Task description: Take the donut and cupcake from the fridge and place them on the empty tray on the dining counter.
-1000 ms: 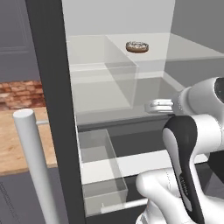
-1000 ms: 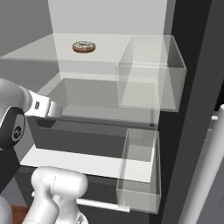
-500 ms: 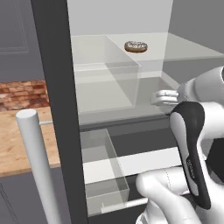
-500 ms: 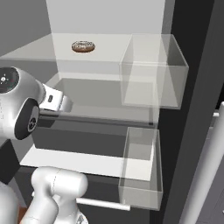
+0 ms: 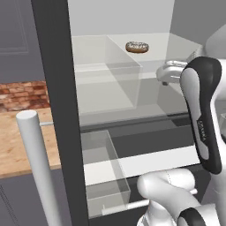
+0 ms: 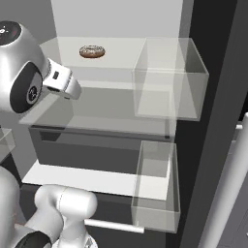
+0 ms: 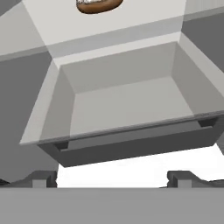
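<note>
The fridge (image 5: 57, 110) stands open in front of me. The donut (image 5: 137, 47) (image 6: 92, 51), brown with pale icing, lies alone on the upper glass shelf; its lower edge shows at the top of the hand view (image 7: 98, 5). My gripper (image 5: 170, 74) (image 6: 71, 91) (image 7: 113, 178) hangs open and empty before the shelf's front edge, lower than the donut and short of it, touching nothing. Its fingertips (image 7: 43, 179) stand wide apart. The cupcake, the tray and the dining counter are out of view.
Clear door bins hang on both doors: an upper bin (image 6: 169, 80) and a lower bin (image 6: 155, 184) on the right, another two (image 5: 99, 167) on the left. A white bar handle (image 5: 37, 167) rises at the left, with a wooden counter (image 5: 22, 137) behind it.
The arm has lifted the open gripper up and a little forward, from the lower compartment's height to the donut shelf's front edge. The donut has not moved.
</note>
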